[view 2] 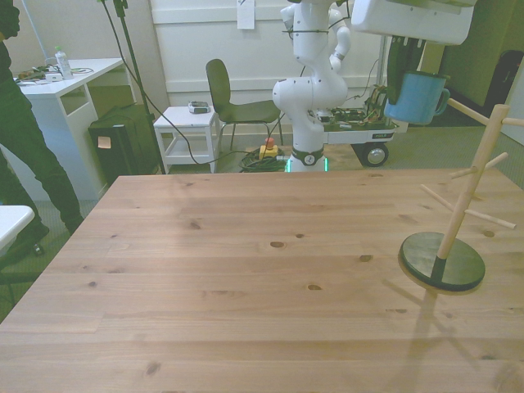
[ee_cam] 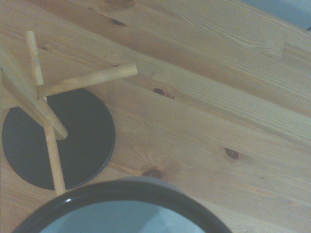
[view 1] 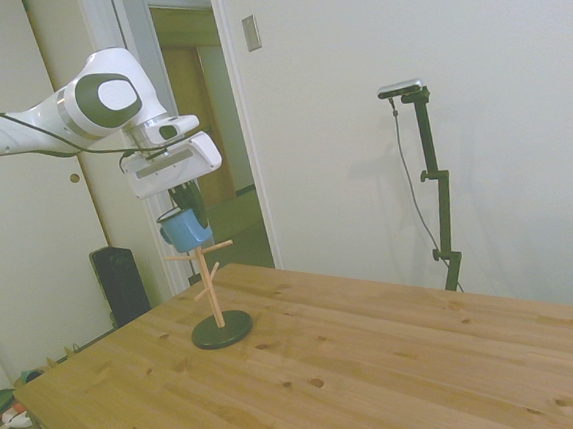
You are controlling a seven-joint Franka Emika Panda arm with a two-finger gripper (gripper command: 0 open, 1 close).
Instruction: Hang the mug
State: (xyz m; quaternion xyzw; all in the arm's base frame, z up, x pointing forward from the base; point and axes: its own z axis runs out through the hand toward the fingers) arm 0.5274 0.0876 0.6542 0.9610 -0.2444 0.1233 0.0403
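The light-blue mug hangs in the air, tilted, right beside the top of a wooden peg stand with a dark round base. My gripper is shut on the mug's rim from above. In the front view the mug is at the upper right, its loop handle turned toward the stand's top peg, close to the peg's tip. The gripper holds it there. In the wrist view the mug's dark rim shows close up, with the stand's pegs and base below on the table.
The stand's base sits near the table's edge at the front view's right. Off the table, a person stands at the front view's left, with a white desk, a small white side table and a chair behind.
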